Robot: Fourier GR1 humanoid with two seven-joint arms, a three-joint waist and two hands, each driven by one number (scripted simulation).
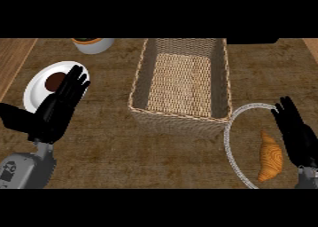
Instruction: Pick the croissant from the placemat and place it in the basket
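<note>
The right hand [298, 133], fingers straight, sits just beside the croissant [270, 156] on the placemat [230, 146]; I'd curl around its middle before lifting toward the basket [139, 93]

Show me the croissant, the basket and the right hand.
croissant [270, 158], head view, middle of its body
basket [178, 117], head view, near wall
right hand [298, 135], head view, palm

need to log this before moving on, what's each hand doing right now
Left hand: open, fingers straight, holding nothing.
Right hand: open, fingers straight, beside the croissant, not holding it.
</note>
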